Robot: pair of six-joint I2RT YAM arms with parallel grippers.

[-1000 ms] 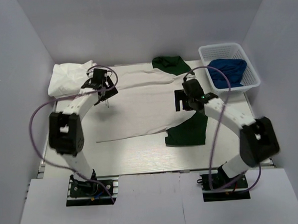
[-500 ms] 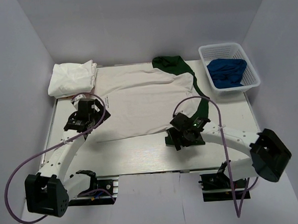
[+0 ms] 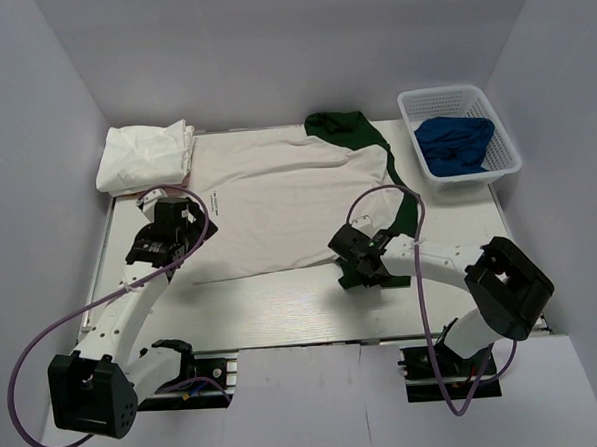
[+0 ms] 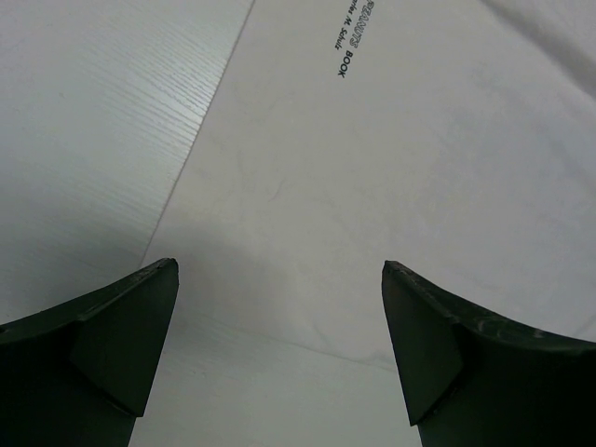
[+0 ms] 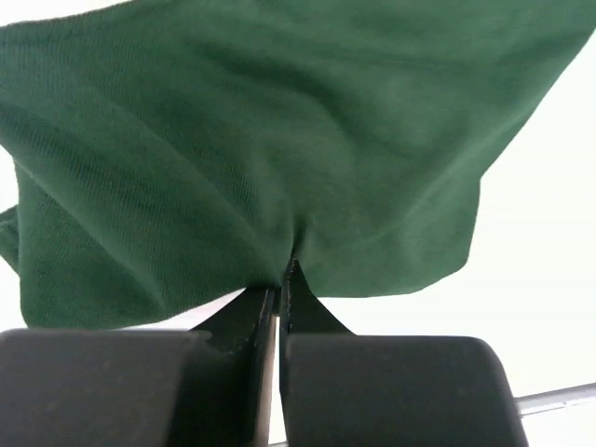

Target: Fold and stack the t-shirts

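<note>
Between the closed right fingers [image 5: 315,321], the wrist view shows the dark green sleeve [image 5: 233,140] of the white cloth t-shirt [image 3: 278,205] pinched; left fingers [image 4: 112,345] are spread, its hem [image 4: 270,307] between them.

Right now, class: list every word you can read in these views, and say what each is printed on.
"BOOK": black print on the white t-shirt, left wrist view.
The word before it runs off the frame; the small line beside it is too blurred.
No other text.
</note>
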